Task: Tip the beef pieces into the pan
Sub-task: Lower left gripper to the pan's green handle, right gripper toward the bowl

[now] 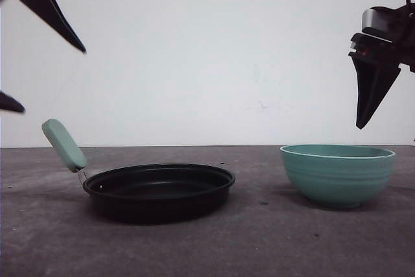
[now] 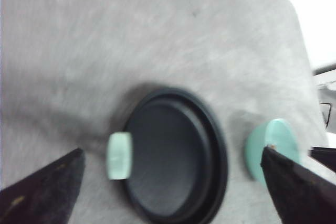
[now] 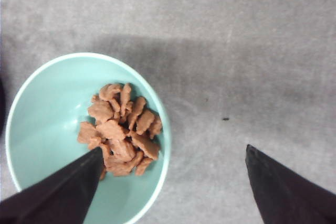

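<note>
The black pan (image 1: 159, 189) lies on the grey table, left of centre, its mint-green handle (image 1: 63, 144) angled up to the left. It holds nothing. My left gripper (image 2: 172, 150) hangs open high above the pan (image 2: 173, 156), and its dark fingers (image 1: 52, 11) show at the upper left. The beef pieces (image 3: 122, 129) lie heaped in a teal bowl (image 3: 47, 114) that stands upright on the table at the right (image 1: 337, 174). My right gripper (image 3: 174, 148) is open above the bowl's rim. One finger is over the bowl and the other is over bare table. It touches nothing.
The grey tabletop (image 1: 259, 238) runs flat between the pan and the bowl and in front of them. A plain white wall stands behind. The table's far edge and some dark equipment (image 2: 325, 93) lie beyond the bowl in the left wrist view.
</note>
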{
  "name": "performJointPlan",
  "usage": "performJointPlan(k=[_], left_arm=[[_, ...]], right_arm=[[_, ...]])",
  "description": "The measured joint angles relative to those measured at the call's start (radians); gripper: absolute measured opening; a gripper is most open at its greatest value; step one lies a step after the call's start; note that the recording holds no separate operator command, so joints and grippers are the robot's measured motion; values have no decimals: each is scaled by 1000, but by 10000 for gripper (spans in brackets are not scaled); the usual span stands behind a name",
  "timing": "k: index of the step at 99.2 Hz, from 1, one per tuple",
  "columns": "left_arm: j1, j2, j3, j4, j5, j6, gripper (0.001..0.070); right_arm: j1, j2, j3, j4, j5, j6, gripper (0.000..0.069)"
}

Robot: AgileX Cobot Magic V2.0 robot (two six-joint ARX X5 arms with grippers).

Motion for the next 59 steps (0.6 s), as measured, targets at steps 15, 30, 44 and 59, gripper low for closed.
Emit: performJointPlan(k=[15, 30, 44, 59], left_arm=[[0, 159, -1, 55, 31, -58, 633], [-5, 296, -1, 130, 47, -148, 633], [-26, 376, -2, 177, 47, -182, 630], [-40, 408, -2, 185, 3, -197, 386]], right_arm=[[11, 6, 0, 18, -1, 0, 532], [18, 7, 0, 9, -46, -1, 532], [18, 7, 0, -34, -53, -20, 532], [18, 7, 0, -48, -53, -48, 532]])
